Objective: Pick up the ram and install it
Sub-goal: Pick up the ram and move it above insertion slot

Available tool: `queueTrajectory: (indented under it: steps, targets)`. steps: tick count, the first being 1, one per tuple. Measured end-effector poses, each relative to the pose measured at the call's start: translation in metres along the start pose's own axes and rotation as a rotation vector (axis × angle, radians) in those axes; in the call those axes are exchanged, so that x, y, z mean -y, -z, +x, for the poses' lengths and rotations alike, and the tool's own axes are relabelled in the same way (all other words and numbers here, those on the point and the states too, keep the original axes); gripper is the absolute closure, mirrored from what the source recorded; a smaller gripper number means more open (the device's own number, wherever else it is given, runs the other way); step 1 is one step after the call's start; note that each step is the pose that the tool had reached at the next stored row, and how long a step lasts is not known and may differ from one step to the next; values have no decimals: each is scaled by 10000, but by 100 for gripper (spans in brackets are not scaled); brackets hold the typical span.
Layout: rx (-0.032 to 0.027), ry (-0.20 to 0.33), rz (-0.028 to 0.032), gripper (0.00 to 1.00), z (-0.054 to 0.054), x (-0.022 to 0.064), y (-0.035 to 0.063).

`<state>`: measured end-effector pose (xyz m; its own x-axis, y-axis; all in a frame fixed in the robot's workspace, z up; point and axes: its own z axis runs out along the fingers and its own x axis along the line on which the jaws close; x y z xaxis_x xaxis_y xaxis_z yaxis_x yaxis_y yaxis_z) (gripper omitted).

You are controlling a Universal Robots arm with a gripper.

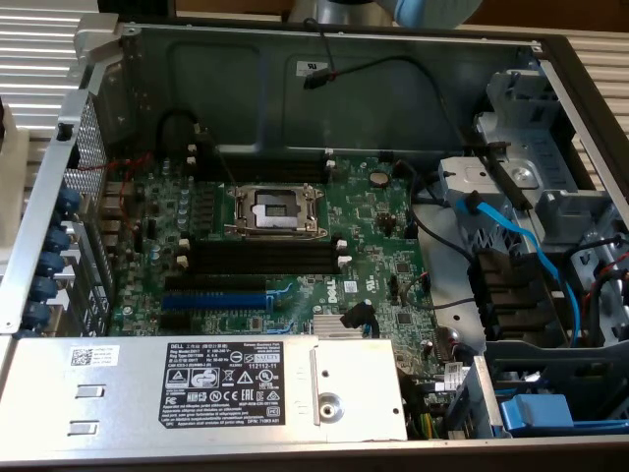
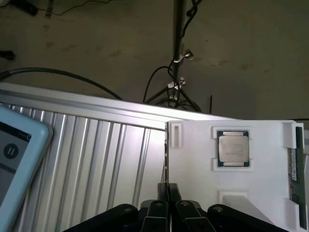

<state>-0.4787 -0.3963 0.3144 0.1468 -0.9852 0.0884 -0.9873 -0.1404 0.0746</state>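
While the gripper [image 2: 167, 191] hangs over the edge of a white tray [image 2: 193, 166] with its fingers pressed together on nothing, the ram [image 2: 295, 174] lies in a groove along the tray's far side, well apart from it. A processor chip [image 2: 233, 148] sits in its own recess between the two. In the exterior view, the motherboard's [image 1: 373, 246] black memory slots [image 1: 260, 258] stand empty.

I see my gripper [image 2: 168, 189], fingertips pressed together and empty, at the white holder's [image 2: 193, 169] edge beside the ribbed metal worktop [image 2: 96, 154], a processor [image 2: 233, 148] seated near the holder's floor-side edge, the ram [image 2: 295, 166] along its opposite edge.
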Motion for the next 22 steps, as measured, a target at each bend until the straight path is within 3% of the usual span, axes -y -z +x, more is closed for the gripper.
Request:
queueTrajectory:
  steps: [2, 3, 7, 8, 9, 11, 17, 19, 20, 22]
  targets:
    - [-4, 0, 7, 88, 0, 0, 0]
    - [-16, -9, 86, 88, -1, 0, 2]
    - [-119, -81, 808, 88, -1, 0, 3]
    - [-139, -96, 951, 88, 0, 0, 6]
    - [-154, -105, 1048, 88, 1, -1, 18]
    - [-162, -111, 1124, 88, 6, -4, 68]
    - [-163, -114, 1133, 88, 35, 24, 332]
    - [-138, -114, 1136, 88, 46, 58, 385]
    - [-90, -113, 1142, 88, 50, 66, 396]
    - [90, -113, 1168, 88, 58, 67, 396]
